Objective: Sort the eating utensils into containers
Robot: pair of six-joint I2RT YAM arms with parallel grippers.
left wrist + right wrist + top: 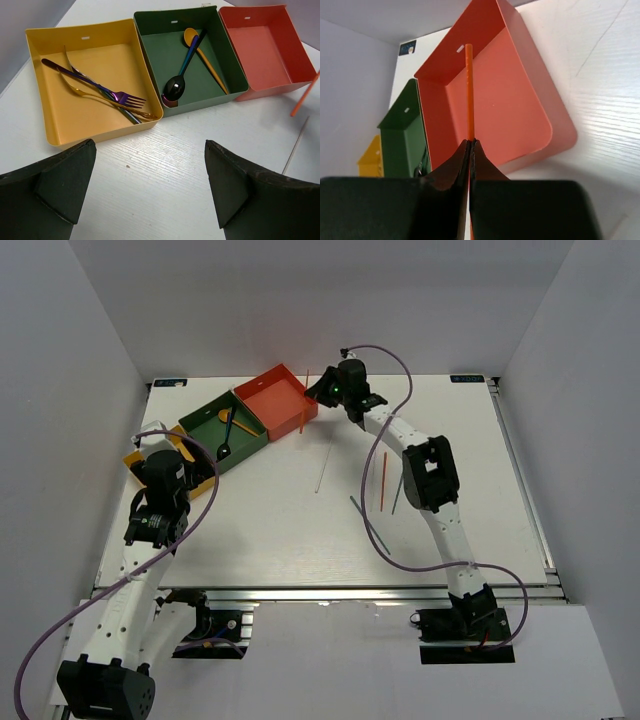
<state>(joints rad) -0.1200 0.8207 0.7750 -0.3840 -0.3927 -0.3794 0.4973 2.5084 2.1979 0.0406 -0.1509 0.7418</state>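
Observation:
My right gripper (471,142) is shut on a red chopstick (468,90) and holds it over the near edge of the red-orange box (520,100); in the top view the gripper (322,392) and chopstick (305,400) are at that box's right corner (272,398). My left gripper (150,185) is open and empty above the table in front of the yellow box (95,65), which holds several forks (117,97). The green box (165,55) holds a black spoon (175,87) and a gold spoon (205,55). The red-orange box (260,50) holds nothing.
On the table lie a silver chopstick (323,468), a red one (383,480), a teal one (398,492) and a grey one (370,525). The right arm's cable loops over the table's middle. White walls close in the table on three sides.

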